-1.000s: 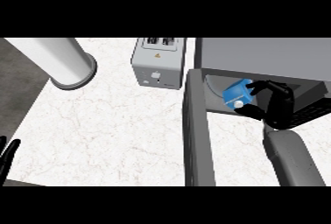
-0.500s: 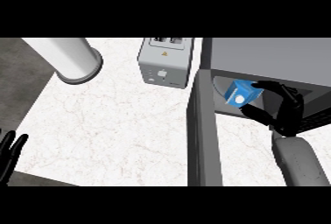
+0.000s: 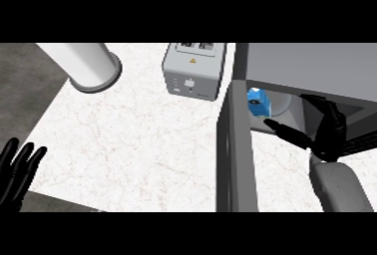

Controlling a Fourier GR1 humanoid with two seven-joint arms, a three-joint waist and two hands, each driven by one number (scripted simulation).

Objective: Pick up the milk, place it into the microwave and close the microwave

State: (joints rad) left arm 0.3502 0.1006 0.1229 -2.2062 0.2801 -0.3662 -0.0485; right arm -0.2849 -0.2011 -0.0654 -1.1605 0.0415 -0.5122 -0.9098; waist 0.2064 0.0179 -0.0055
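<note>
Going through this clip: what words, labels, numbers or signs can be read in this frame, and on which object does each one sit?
No text here can be read as words or numbers.
Toaster: a small yellow triangle sign on top, nothing legible in it; small dark marks on its front face, too small to read.
Milk carton inside the microwave: a dark spot on the blue side, too blurred to read.
</note>
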